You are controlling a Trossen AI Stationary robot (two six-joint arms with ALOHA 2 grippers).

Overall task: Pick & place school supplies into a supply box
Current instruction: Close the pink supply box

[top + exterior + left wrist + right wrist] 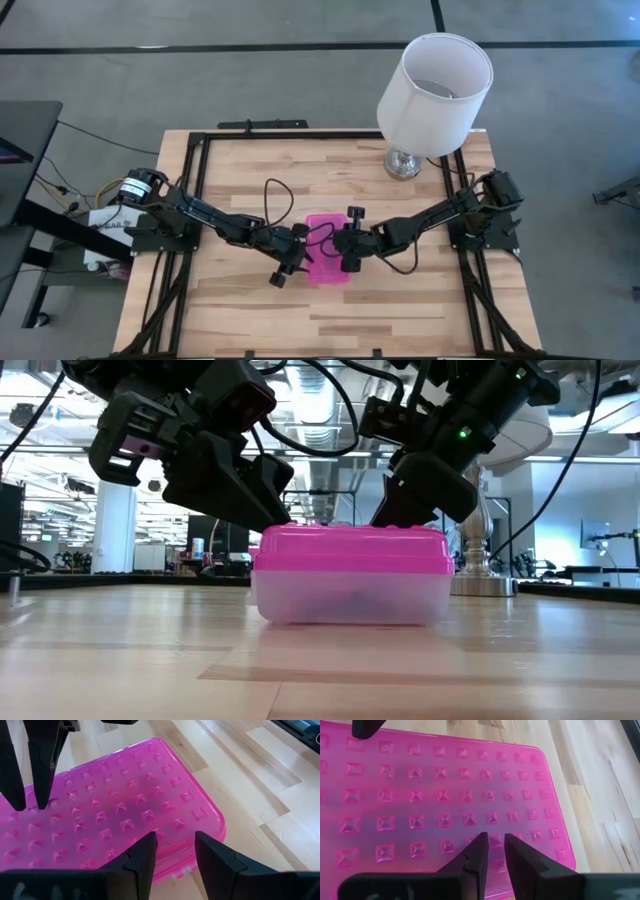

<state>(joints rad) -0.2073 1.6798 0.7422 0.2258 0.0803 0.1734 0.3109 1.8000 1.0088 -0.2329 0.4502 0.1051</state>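
The supply box (328,262) stands near the table's middle, its pink studded lid (350,548) on the clear base (350,600). Only a dim dark shape shows through the wall; pens, pencils and scissors are otherwise hidden. My left gripper (175,852) comes from the table's left over the lid's left edge, with a small gap between its fingers. My right gripper (494,845) comes from the right over the lid's right part, its fingers a narrow gap apart. My left gripper slants down from the table's left, and its fingertips (277,520) meet the lid's upper left edge (172,872). They rest on top of it and pinch nothing. The box stays flat on the table. My right gripper slants down from the table's right, and its fingertips (398,518) sit on the lid's studded top (492,827), right of its middle. Nothing is between the fingers.
A white lampshade on a chrome foot (432,95) stands at the table's far right corner. Black rails (200,200) frame the tabletop. Cables loop (275,200) off both arms beside the box. Bare wood (330,320) lies toward the near edge.
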